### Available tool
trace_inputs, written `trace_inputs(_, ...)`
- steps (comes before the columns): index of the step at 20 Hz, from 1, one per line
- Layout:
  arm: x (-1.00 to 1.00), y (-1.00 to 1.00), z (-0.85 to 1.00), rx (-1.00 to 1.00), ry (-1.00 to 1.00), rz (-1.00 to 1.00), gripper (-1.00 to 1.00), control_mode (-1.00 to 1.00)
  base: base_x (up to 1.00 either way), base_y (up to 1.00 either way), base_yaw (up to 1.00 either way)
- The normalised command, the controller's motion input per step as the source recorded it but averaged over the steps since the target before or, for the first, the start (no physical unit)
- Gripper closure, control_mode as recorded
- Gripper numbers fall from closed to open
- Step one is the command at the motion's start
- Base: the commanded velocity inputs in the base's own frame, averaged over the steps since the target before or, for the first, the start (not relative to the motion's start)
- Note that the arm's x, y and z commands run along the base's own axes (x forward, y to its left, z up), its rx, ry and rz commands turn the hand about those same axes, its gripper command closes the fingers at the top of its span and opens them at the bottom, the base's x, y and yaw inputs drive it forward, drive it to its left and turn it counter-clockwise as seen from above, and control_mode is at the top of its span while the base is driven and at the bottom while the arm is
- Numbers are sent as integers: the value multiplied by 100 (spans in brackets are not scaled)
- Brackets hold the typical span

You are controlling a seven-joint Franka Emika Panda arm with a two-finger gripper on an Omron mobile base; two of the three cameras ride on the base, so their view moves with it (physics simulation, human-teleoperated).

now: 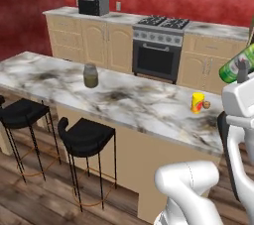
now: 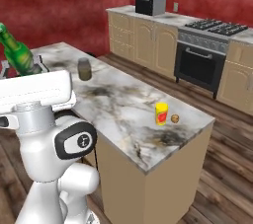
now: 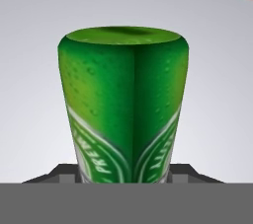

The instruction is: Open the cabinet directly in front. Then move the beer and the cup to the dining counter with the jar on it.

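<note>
Slim green glass beer bottle (image 3: pixel 123 104) right up against hand camera, clamped between gripper (image 3: pixel 123 176) fingers at label, carried tilted, aloft, just off marble-topped dining counter (image 1: pixel 124 101) end. Small yellow cup (image 1: pixel 198 103) already on counter; lidded glass jar (image 1: pixel 90 75) well apart along it. Judgement: glass smooth, fragile, top-heavy; grip low on body, set down gently.
</note>
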Motion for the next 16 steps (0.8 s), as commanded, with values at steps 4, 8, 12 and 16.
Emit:
trace_inputs(4, 0, 0, 0, 0, 0, 0, 100, 100, 1, 33, -15)
trace_inputs(8, 0, 0, 0, 0, 0, 0, 100, 100, 1, 32, -16)
trace_inputs(12, 0, 0, 0, 0, 0, 0, 100, 100, 8, 38, -16)
trace_inputs(16, 0, 0, 0, 0, 0, 0, 100, 100, 14, 43, -15)
